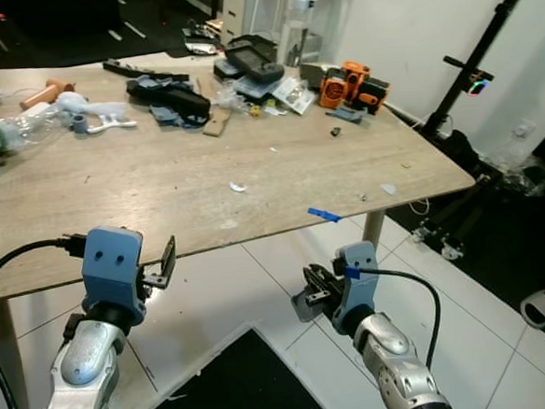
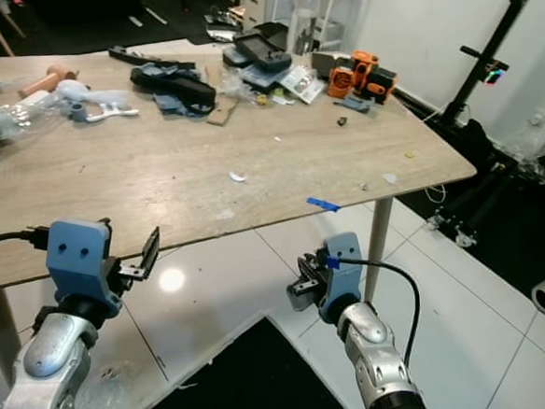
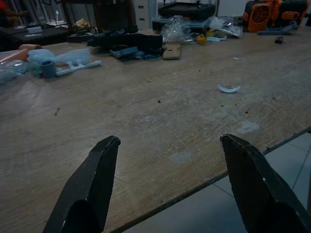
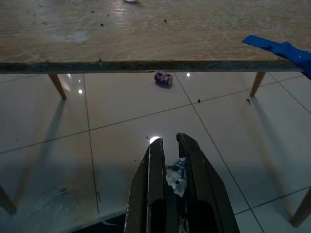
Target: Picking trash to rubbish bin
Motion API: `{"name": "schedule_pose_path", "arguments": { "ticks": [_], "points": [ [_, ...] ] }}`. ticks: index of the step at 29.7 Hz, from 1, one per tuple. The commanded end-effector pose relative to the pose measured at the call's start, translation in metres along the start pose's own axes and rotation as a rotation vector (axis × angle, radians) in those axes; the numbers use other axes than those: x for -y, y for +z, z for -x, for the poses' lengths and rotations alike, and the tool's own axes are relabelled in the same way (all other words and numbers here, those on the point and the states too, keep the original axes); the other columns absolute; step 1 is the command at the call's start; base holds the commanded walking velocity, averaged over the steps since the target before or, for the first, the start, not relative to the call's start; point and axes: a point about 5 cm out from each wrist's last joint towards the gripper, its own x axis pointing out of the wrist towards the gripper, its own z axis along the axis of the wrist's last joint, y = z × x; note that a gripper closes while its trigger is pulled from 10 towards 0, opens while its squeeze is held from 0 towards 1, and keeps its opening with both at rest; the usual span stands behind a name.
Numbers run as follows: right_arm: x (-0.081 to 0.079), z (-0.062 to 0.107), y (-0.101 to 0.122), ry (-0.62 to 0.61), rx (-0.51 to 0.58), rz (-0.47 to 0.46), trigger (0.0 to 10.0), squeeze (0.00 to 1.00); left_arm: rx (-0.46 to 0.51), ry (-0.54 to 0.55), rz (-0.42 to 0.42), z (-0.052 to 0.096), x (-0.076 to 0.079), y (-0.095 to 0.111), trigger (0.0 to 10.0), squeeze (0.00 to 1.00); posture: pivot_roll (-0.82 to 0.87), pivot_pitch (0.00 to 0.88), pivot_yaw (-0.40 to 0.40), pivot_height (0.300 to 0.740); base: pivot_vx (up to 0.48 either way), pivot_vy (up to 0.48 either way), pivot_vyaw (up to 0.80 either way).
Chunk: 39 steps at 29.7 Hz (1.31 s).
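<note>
One wooden counter carries the clutter, and two silver arms reach toward it, each ending in one claw with two black fingers: the left claw and the right claw. On the counter lie one orange tool, one white curved chip, one strip of blue tape at the edge and one crumpled clear bottle. On the tiled floor beneath lies one crushed can, and one scrap of crumpled clear plastic sits between the right claw's fingers
</note>
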Motion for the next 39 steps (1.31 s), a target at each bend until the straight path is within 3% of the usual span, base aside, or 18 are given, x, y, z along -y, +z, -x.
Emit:
{"name": "schedule_pose_path", "arguments": {
  "ticks": [1, 7, 18, 23, 32, 39],
  "points": [
    [0.011, 0.008, -0.006, -0.059, -0.012, 0.001, 10.0, 0.00, 0.017, -0.030, 0.034, 0.002, 0.007, 0.001, 10.0, 0.00, 0.07, 0.121, -0.176, 0.740, 0.000, 0.000, 0.00],
    [0.024, 0.027, -0.013, -0.230, 0.041, -0.060, 10.0, 0.00, 0.039, -0.064, 0.059, -0.005, 0.003, 0.005, 10.0, 0.00, 0.05, 0.125, -0.103, 0.740, 0.000, 0.000, 0.00],
    [0.034, 0.050, -0.029, -0.312, 0.010, -0.092, 10.0, 0.00, 0.024, -0.101, 0.052, -0.014, 0.008, 0.003, 10.0, 0.00, 0.04, 0.121, -0.046, 0.740, 0.000, 0.000, 0.00],
    [0.025, 0.041, -0.018, -0.255, 0.045, -0.039, 10.0, 0.00, 0.029, -0.113, 0.081, -0.024, 0.014, 0.005, 10.0, 0.00, 0.02, 0.121, -0.021, 0.740, 0.000, 0.000, 0.00],
    [0.024, 0.035, -0.010, -0.257, 0.071, -0.067, 10.0, 0.00, 0.000, -0.062, 0.093, -0.027, 0.014, -0.003, 10.0, 0.00, 0.02, 0.122, -0.016, 0.740, 0.000, 0.000, 0.00],
    [0.019, 0.032, -0.005, -0.235, 0.085, -0.056, 10.0, 0.00, 0.004, -0.059, 0.083, -0.030, 0.011, -0.001, 10.0, 0.00, 0.02, 0.124, -0.009, 0.740, 0.000, 0.000, -0.77]
  ]
}}
